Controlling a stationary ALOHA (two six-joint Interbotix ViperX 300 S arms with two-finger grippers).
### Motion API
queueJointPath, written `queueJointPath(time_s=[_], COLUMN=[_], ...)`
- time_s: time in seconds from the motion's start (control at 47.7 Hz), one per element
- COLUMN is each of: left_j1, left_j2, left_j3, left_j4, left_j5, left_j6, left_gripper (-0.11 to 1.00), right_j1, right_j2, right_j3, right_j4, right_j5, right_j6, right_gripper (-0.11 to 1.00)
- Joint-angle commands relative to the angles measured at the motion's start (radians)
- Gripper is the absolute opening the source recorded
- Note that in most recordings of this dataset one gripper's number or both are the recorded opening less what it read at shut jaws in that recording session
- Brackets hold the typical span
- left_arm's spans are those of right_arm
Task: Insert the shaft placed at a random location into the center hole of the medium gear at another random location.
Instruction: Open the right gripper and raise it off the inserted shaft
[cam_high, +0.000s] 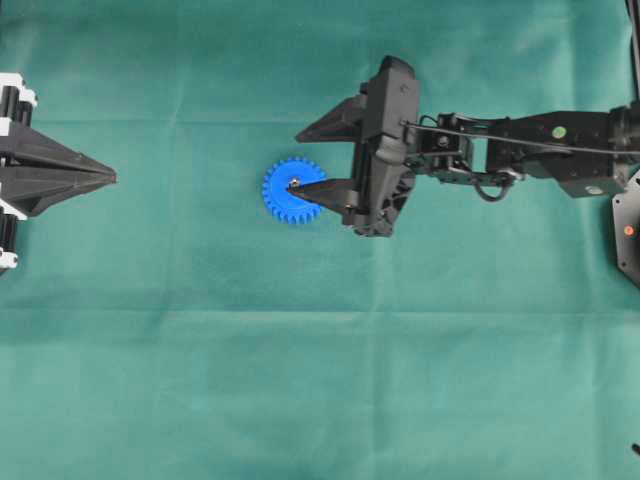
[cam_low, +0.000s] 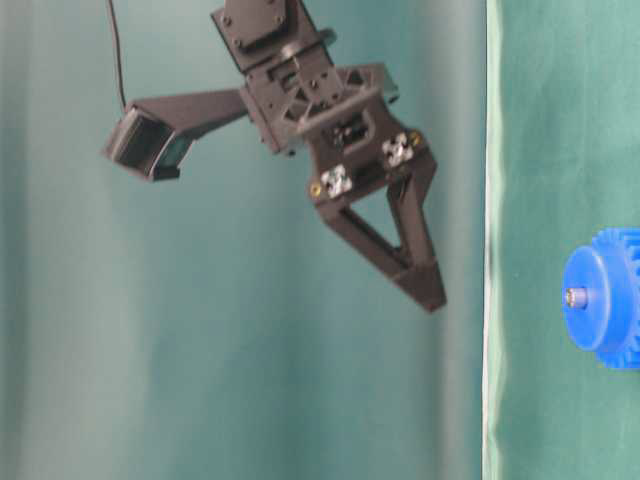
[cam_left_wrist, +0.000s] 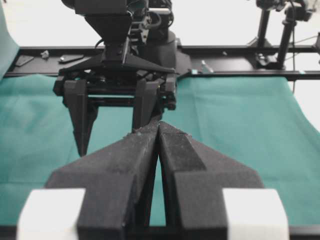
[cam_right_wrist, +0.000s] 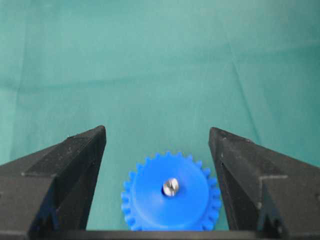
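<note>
A: Green cloth (cam_high: 300, 400) covered the whole table, matte and softly creased, with wide bare room all round the work. Arms?

B: Right arm (cam_high: 540, 150) reached in from the right edge, black, angular, a thin cable along its top. The right gripper (cam_high: 310, 160) hung above the cloth with its jaws released wide, nothing between them. The table-level view alone did not show its pointed fingers (cam_low: 415, 265).

A: And the left gripper (cam_high: 105, 178)?

B: It sat at the far left edge, well apart from the gear. The left wrist view showed its two rough, foam-like pads (cam_left_wrist: 175, 150) pressed together, clenched on nothing.

A: The medium gear (cam_high: 293, 190)?

B: Bright blue plastic, flat-faced, small even teeth round the rim, lying flat near the table's middle. From overhead the lower finger overlapped its right side; the right wrist view showed the gear (cam_right_wrist: 171, 200) between the two fingertips, untouched.

A: The shaft (cam_right_wrist: 170, 187)?

B: Tiny shiny metal pin standing in the center hole (cam_high: 294, 183), its tip proud of the raised hub in the table-level view.
</note>
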Motion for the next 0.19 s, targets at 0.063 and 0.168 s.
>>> queueJointPath(time_s=[0.063, 0.168], left_j1=[-0.002, -0.002], left_j2=[0.003, 0.005], left_j3=[-0.023, -0.023], left_j4=[0.002, 0.002], left_j5=[-0.002, -0.003], left_j6=[0.000, -0.002], left_gripper=[0.00, 0.00], right_j1=[-0.002, -0.002], right_j2=[-0.077, -0.109], right_j3=[0.034, 0.067], right_j4=[0.000, 0.000], right_j5=[-0.008, -0.008], right_j6=[-0.012, -0.012], right_gripper=[0.81, 0.81])
